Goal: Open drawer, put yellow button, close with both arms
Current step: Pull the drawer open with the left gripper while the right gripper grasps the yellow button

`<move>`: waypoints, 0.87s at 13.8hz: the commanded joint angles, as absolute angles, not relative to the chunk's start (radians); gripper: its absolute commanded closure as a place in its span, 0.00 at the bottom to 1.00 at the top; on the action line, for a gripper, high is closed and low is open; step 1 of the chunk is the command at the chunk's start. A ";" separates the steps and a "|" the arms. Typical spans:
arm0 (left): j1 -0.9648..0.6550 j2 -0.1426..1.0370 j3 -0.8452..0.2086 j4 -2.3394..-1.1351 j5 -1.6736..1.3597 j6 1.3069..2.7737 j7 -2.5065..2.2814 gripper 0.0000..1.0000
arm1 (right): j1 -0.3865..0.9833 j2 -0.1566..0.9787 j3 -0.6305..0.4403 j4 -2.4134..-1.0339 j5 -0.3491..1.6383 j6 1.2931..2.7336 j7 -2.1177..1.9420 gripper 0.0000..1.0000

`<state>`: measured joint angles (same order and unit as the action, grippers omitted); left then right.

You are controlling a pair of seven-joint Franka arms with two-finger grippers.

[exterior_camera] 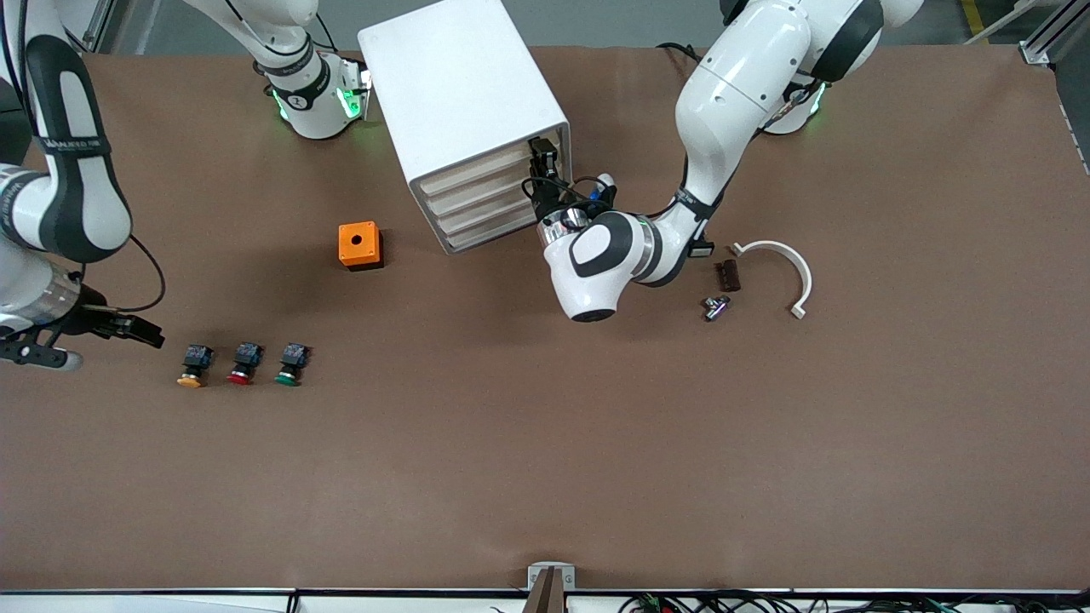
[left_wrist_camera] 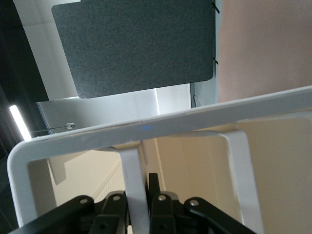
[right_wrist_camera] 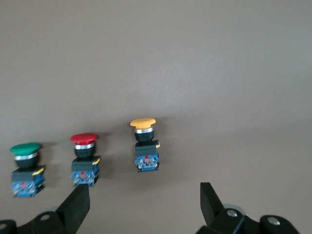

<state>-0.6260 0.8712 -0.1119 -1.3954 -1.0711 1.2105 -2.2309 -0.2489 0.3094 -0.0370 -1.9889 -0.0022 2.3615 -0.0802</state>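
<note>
The white cabinet (exterior_camera: 464,85) stands near the arms' bases, and the drawer (exterior_camera: 477,174) is the highest of its four, pushed in. My left gripper (exterior_camera: 543,166) is at that drawer's front, at the end toward the left arm. In the left wrist view the left gripper (left_wrist_camera: 139,195) is shut on a white bar of the drawer's handle (left_wrist_camera: 132,170). The yellow button (exterior_camera: 192,366) lies on the table at the right arm's end. My right gripper (exterior_camera: 149,332) hangs open beside it. In the right wrist view the yellow button (right_wrist_camera: 145,144) lies ahead of the right gripper (right_wrist_camera: 144,192), outside the jaws.
A red-capped button (exterior_camera: 243,364) and a green-capped button (exterior_camera: 291,364) lie in a row with the yellow one. An orange box (exterior_camera: 359,244) sits beside the cabinet. A white curved piece (exterior_camera: 788,264), a dark part (exterior_camera: 727,275) and a metal part (exterior_camera: 715,306) lie near the left arm.
</note>
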 commanded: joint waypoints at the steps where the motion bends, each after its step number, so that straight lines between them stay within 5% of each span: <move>1: -0.603 0.882 -0.107 -1.381 -1.085 1.203 -2.229 0.90 | -0.262 0.391 -0.026 -1.980 -0.002 2.460 -0.054 0.00; 5: -0.549 0.887 -0.103 -1.376 -1.085 1.210 -2.221 0.90 | -0.262 0.485 -0.026 -1.974 -0.002 2.575 -0.055 0.00; 12: -0.457 0.888 -0.055 -1.348 -1.078 1.221 -2.215 0.86 | -0.259 0.534 -0.025 -2.002 -0.002 2.579 -0.054 0.00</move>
<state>-0.4699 0.8712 -0.0767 -1.3786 -1.0797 1.2118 -2.2306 -0.2494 0.5304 -0.0368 -1.9881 -0.0020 2.5756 -0.0677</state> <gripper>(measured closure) 0.868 0.000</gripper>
